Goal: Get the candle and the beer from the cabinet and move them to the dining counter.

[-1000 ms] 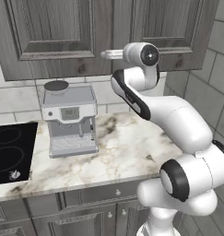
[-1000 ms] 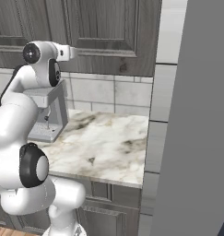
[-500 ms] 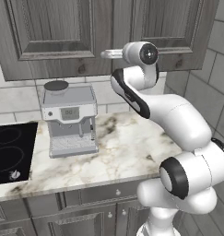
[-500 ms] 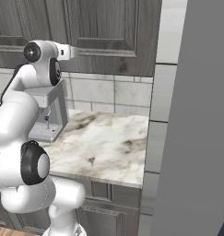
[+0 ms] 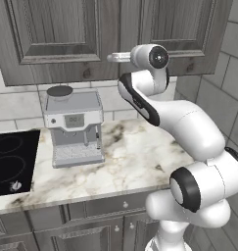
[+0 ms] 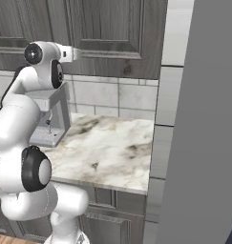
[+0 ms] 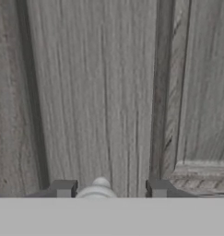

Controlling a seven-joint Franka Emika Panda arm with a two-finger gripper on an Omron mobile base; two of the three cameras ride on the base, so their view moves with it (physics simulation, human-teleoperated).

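The cabinet hangs on the wall with both raised-panel doors shut. My arm reaches up and my gripper is pressed to the lower edge of a door. In the hand view the cabinet door is very close, and a small round knob sits between my fingertips. The gripper stands open around the knob, with a gap on the right side. The candle and the beer are hidden behind the doors. The dining counter is out of view.
A coffee machine stands on the marble worktop below my hand. A black hob lies to its left. A tall grey panel walls off the right side. Low drawer units run beneath.
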